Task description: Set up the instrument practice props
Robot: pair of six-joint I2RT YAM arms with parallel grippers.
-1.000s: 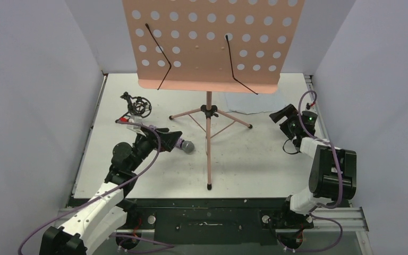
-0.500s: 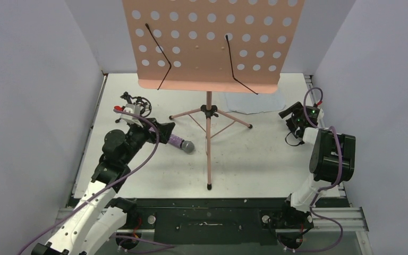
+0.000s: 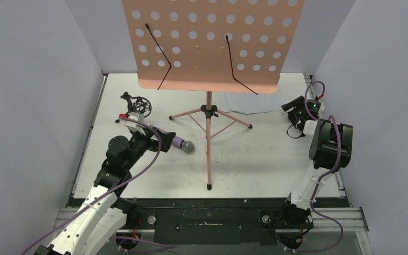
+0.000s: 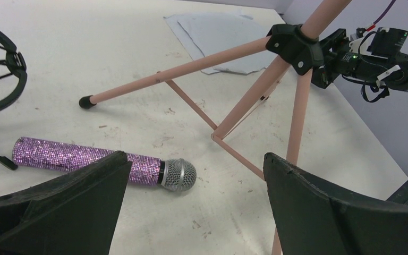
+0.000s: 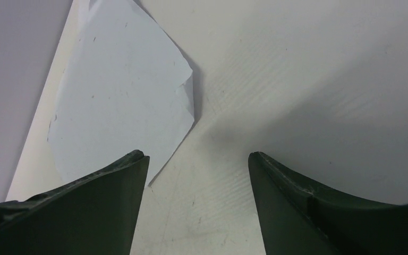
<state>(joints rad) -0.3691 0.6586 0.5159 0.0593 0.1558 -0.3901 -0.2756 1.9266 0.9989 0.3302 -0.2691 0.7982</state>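
Wire rings of one small black mic holder (image 3: 138, 105) are sitting at the far left of the worktop (image 3: 255, 154), towards its back edge. Just in front of it the left claw (image 4: 195, 156) is hovering with its two dark fingers spread wide and gripping nothing. It is hanging over the handle end of the microphone.

One microphone (image 4: 85, 159) is lying flat on the worktop. Its handle is glittering purple, its rounded mesh head is grey, and a dark band is separating the two. The head is pointing right, towards the stand's near leg, without touching it.

One music stand (image 3: 208, 42) is standing upright at the middle of the worktop. It is salmon pink throughout, apart from a black hub where its three thin legs are meeting the pole, and black tips on its feet. Its broad desk is punched with rows of round holes and is rising well above everything else. Two black wire arms (image 3: 158, 45) are lying folded against the desk.

Behind the stand and to its right, white sheets of paper (image 5: 122, 90) are lying flat near the back wall. In the left wrist view two are overlapping, with creased edges.

Furthest right, the right claw (image 5: 196, 156) is hanging low over the worktop with its fingers parted and nothing between them. Its left finger is reaching over the near corner of the paper. A small green light (image 3: 301, 112) is glowing on that wrist.
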